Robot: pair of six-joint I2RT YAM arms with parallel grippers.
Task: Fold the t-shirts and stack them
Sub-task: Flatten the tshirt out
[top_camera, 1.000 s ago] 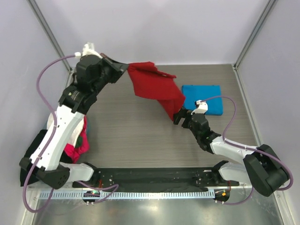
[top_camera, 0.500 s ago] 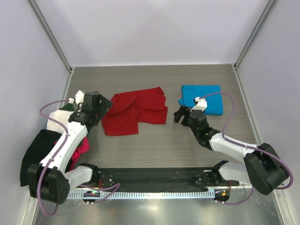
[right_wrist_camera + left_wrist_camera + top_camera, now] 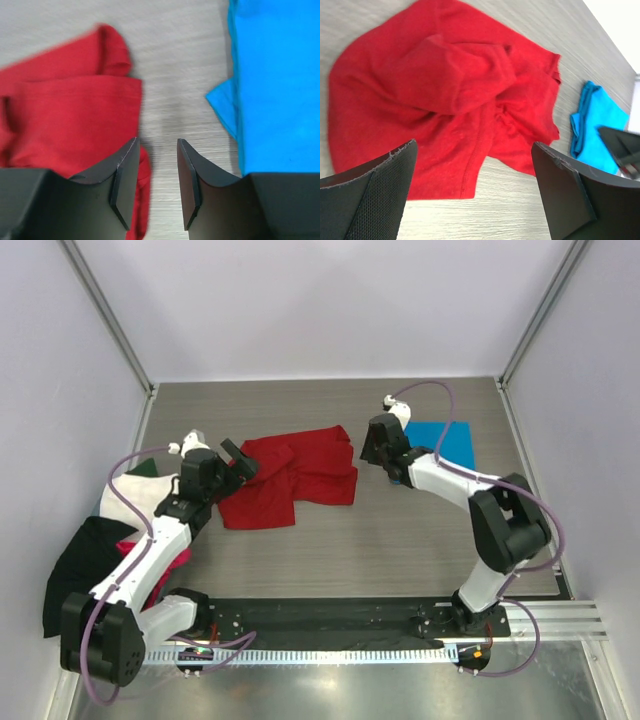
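A deep red t-shirt (image 3: pixel 290 478) lies crumpled and spread out on the table's middle; it fills the left wrist view (image 3: pixel 445 95). A bright blue t-shirt (image 3: pixel 450 445) lies folded at the back right. My left gripper (image 3: pixel 240 462) hovers wide open at the red shirt's left edge, holding nothing (image 3: pixel 474 145). My right gripper (image 3: pixel 375 445) is low over the bare strip of table between the red shirt (image 3: pixel 65 115) and the blue one (image 3: pixel 280 85). It is partly open with nothing between its fingers (image 3: pixel 157 142).
Loose shirts are piled at the left edge: black (image 3: pixel 80 560), white (image 3: pixel 130 495) and magenta (image 3: pixel 168 558). A black rail (image 3: pixel 320 620) runs along the near edge. Walls with metal posts close in the back and both sides.
The left gripper let go of the lifted red shirt, which dropped flat onto the table, and the arm came down beside it. The right gripper swung back between the two shirts and narrowed.
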